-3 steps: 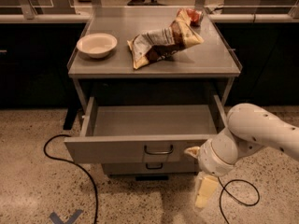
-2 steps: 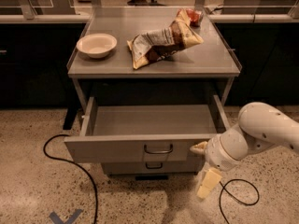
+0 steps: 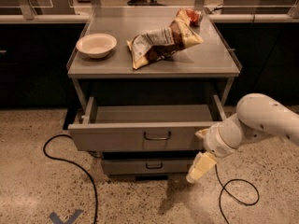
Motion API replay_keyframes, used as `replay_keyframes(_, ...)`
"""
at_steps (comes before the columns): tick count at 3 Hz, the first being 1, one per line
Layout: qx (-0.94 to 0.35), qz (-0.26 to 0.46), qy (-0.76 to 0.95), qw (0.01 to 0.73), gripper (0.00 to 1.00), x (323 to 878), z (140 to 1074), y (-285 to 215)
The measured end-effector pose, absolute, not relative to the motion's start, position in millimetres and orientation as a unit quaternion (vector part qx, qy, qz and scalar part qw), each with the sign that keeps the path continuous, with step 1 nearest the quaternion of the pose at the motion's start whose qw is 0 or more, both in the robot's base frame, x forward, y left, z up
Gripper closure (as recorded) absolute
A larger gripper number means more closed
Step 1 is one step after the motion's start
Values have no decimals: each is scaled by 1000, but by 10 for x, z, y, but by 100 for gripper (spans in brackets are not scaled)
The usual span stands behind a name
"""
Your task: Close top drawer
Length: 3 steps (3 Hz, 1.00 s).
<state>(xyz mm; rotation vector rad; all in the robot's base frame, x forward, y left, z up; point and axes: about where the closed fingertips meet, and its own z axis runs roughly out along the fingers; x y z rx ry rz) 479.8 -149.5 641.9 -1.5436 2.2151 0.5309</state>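
Observation:
The top drawer (image 3: 121,136) of the grey metal cabinet stands partly pulled out. Its wide flat front carries a small dark bow handle (image 3: 157,136), and the tray inside looks empty. My gripper (image 3: 202,162) is at the right end of the drawer front, on the end of the white arm (image 3: 261,120) that comes in from the right. Its cream tip hangs below the drawer front, level with the narrower drawer (image 3: 149,165) underneath. I cannot tell whether it touches the front panel.
On the cabinet top (image 3: 205,62) lie a white bowl (image 3: 96,44) and crumpled snack bags (image 3: 163,40). A black cable (image 3: 70,167) loops on the speckled floor at the left, and another cable (image 3: 236,195) lies at the right. Dark counters stand behind.
The top drawer has slid inward and shows less of its tray than a second ago. My arm and gripper have moved up and towards the cabinet with the drawer front.

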Motion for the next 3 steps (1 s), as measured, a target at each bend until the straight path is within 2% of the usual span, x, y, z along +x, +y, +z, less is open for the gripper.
replay_keyframes(3, -568, 202, 779, 174, 0, 5361, 6321, -751)
